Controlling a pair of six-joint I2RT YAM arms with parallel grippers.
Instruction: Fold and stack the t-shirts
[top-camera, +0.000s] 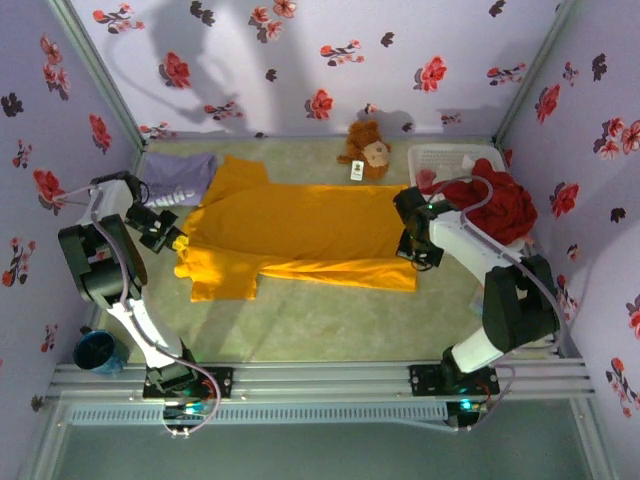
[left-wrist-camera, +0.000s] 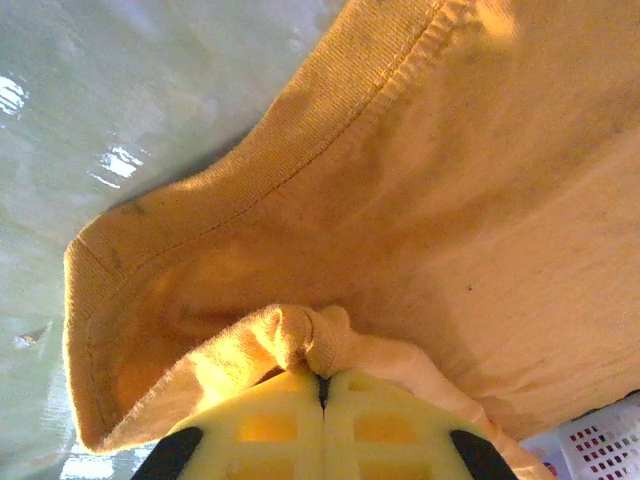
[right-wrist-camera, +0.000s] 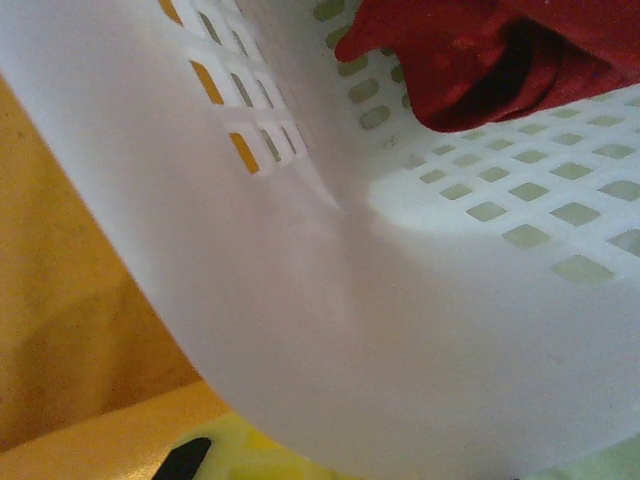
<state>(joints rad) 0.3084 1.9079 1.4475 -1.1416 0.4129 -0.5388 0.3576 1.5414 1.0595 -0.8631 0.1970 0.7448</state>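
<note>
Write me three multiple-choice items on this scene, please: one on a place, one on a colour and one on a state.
1. Where does the lavender t-shirt lie in the top view?
A. at the far left of the table
B. inside the basket
C. at the near edge

2. What colour is the cloth heaped in the white basket?
A. blue
B. red
C. green

3. How is the left gripper?
A. wide open above the table
B. shut on the basket's rim
C. shut on the orange t-shirt

Answers:
1 A: it lies in the far left corner, beside the orange t-shirt.
2 B: red folds pile up over the basket.
3 C: the left wrist view shows the yellow fingers closed, with an orange fold pinched between them.
</note>
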